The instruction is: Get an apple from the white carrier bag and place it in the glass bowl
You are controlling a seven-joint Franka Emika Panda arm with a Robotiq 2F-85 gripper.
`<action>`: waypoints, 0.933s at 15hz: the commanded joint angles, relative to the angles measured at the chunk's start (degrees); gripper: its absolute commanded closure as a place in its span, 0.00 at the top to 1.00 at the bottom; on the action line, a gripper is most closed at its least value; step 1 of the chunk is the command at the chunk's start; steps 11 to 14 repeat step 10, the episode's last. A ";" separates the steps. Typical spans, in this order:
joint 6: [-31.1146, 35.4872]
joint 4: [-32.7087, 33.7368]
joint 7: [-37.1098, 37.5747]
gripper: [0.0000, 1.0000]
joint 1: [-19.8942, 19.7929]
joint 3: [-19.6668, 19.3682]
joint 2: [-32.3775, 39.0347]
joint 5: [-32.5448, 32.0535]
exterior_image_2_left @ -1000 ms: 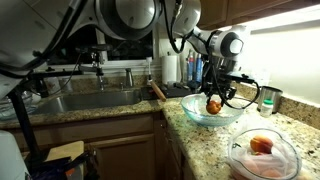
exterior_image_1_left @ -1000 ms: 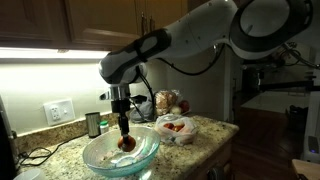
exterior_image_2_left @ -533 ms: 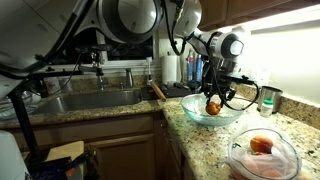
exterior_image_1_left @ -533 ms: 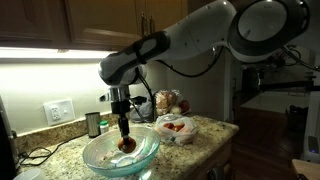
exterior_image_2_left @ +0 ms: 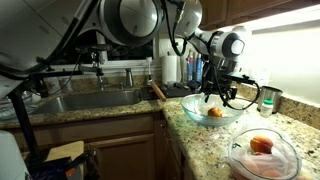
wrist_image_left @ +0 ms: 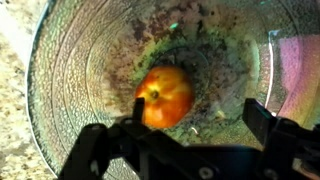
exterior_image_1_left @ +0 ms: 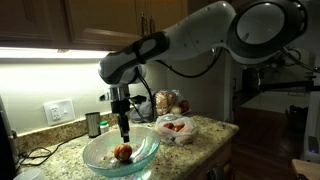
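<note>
A red-orange apple (wrist_image_left: 165, 95) lies loose on the bottom of the glass bowl (wrist_image_left: 80, 60), stem up. My gripper (wrist_image_left: 198, 110) hangs open just above it, and the left finger stands close beside the fruit without gripping it. In both exterior views the gripper (exterior_image_1_left: 124, 133) (exterior_image_2_left: 215, 98) points straight down over the bowl (exterior_image_1_left: 150, 147) (exterior_image_2_left: 193, 111), with the apple (exterior_image_1_left: 123, 153) (exterior_image_2_left: 215, 112) resting below the fingertips. The white carrier bag (exterior_image_1_left: 176, 129) (exterior_image_2_left: 262, 152) lies open on the granite counter beside the bowl and shows more red fruit inside.
A metal can (exterior_image_1_left: 93, 124) and a wall outlet (exterior_image_1_left: 58, 111) are behind the bowl. Another bag of produce (exterior_image_1_left: 168, 102) stands at the back. A sink (exterior_image_2_left: 90, 100), a paper towel roll (exterior_image_2_left: 172, 68) and a cup (exterior_image_2_left: 268, 97) are nearby.
The jaws have opened and let go of the apple, which dropped from between the fingers to the bowl's bottom. The arm has barely moved.
</note>
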 commanded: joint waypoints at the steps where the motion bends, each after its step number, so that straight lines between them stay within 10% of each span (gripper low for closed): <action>1: -2.92 2.55 -0.65 1.00 0.12 -0.34 0.64 0.41; 14: -1.20 1.04 -0.11 1.00 0.33 -0.47 0.15 0.36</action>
